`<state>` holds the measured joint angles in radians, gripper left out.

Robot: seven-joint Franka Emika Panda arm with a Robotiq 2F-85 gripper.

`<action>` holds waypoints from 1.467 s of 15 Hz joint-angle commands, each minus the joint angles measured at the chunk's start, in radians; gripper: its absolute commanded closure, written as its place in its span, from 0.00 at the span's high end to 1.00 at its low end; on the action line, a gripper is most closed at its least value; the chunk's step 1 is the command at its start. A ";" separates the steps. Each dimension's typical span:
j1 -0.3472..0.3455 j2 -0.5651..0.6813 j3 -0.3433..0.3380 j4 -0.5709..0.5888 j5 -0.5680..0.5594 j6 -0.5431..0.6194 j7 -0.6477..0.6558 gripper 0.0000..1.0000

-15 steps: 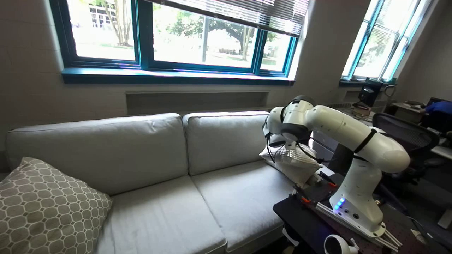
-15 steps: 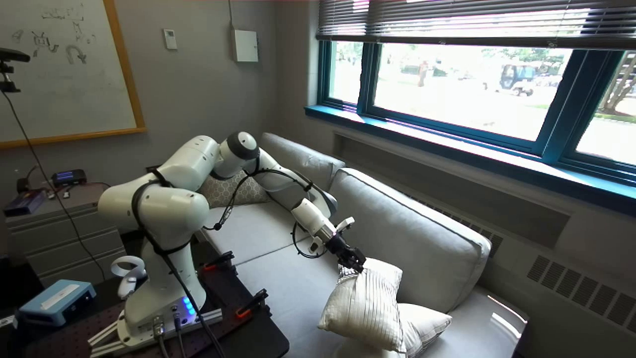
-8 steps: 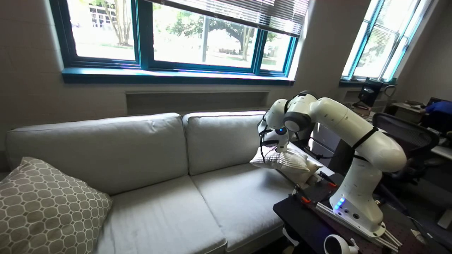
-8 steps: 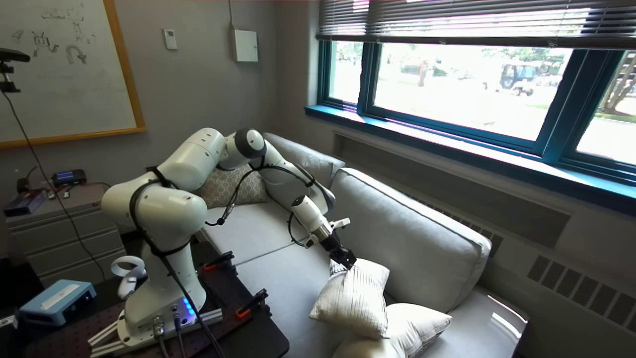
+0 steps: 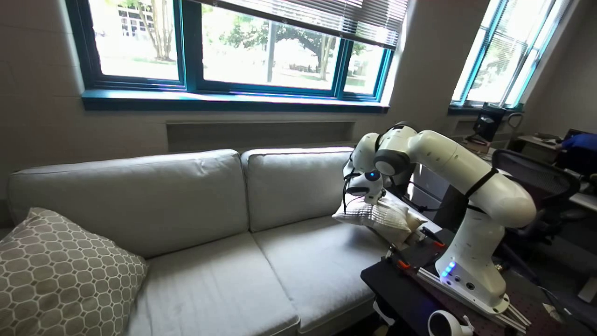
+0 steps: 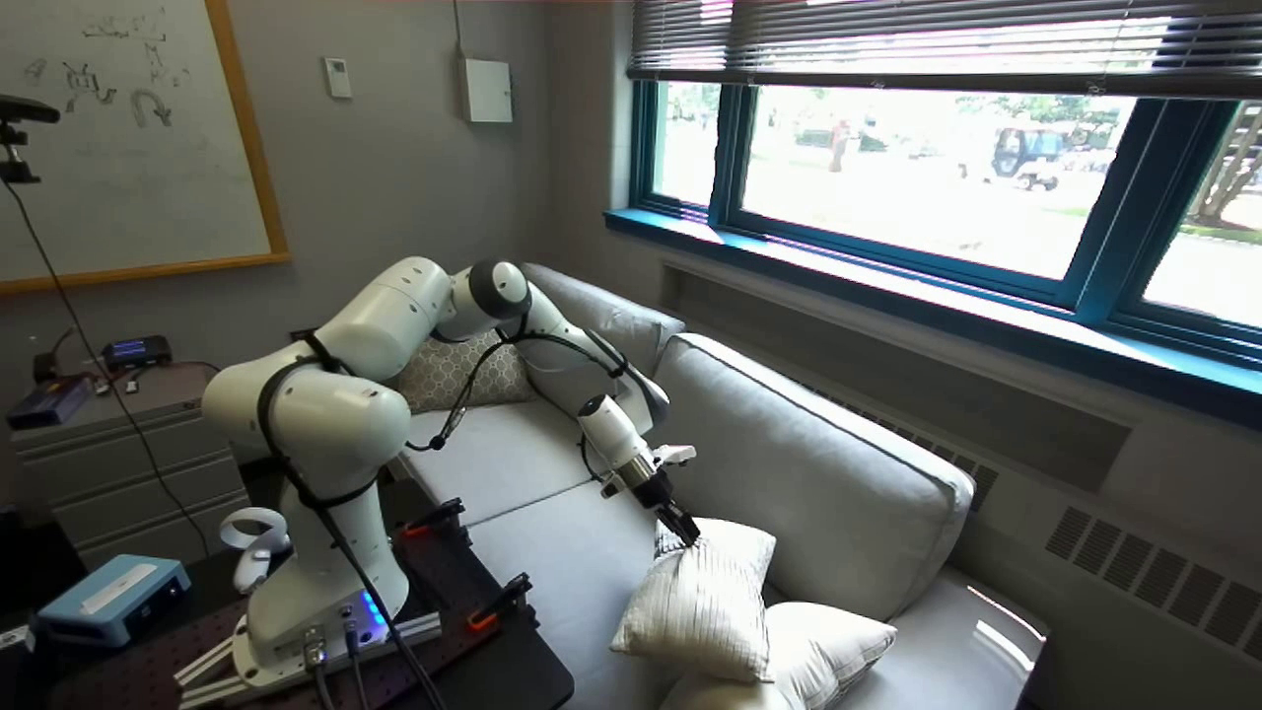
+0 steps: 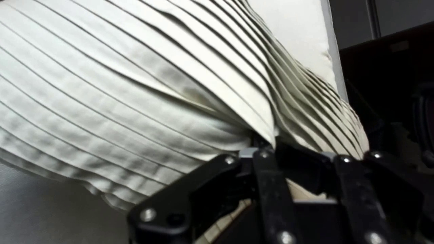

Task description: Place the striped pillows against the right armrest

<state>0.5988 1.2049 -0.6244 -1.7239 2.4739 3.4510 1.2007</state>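
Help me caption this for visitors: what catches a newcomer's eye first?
The white robot arm leans over the pale sofa from a dark table. Its black claw pinches a striped pillow near one end, a second cream pillow close by. A lattice pillow marks the opposite end; a bright window shines behind.

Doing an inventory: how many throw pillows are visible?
3: a striped pillow pinched in the pincer, a second cream pillow partly hidden by it, a lattice-patterned pillow at the opposite end of the sofa. More may be hidden.
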 commanded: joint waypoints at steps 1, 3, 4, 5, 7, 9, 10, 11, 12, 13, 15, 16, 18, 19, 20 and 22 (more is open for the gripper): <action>-0.035 -0.027 0.001 0.005 0.028 0.022 0.106 0.02; -0.075 -0.052 0.029 0.009 0.022 0.022 0.154 0.02; -0.105 -0.073 0.055 0.016 0.015 0.023 0.168 0.02; -0.136 -0.089 0.084 0.028 0.009 0.028 0.180 0.02; -0.187 -0.114 0.136 0.051 0.008 0.026 0.210 0.02; -0.229 -0.137 0.182 0.078 0.015 0.025 0.243 0.02; -0.233 -0.139 0.187 0.088 0.025 0.025 0.273 0.02; -0.234 -0.143 0.189 0.099 0.032 0.024 0.304 0.02; -0.224 -0.144 0.177 0.107 0.040 0.023 0.345 0.02; -0.206 -0.144 0.157 0.108 0.048 0.023 0.389 0.02; -0.169 -0.140 0.116 0.105 0.060 0.018 0.481 0.02; -0.141 -0.134 0.087 0.099 0.062 0.018 0.525 0.02; -0.098 -0.125 0.039 0.079 0.055 0.018 0.601 0.02; -0.072 -0.119 0.008 0.057 0.051 0.013 0.639 0.02; -0.053 -0.116 -0.015 0.040 0.046 0.009 0.667 0.02; -0.010 -0.102 -0.066 -0.008 0.039 0.010 0.716 0.02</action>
<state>0.5224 1.1007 -0.6118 -1.6631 2.5104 3.4519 1.8403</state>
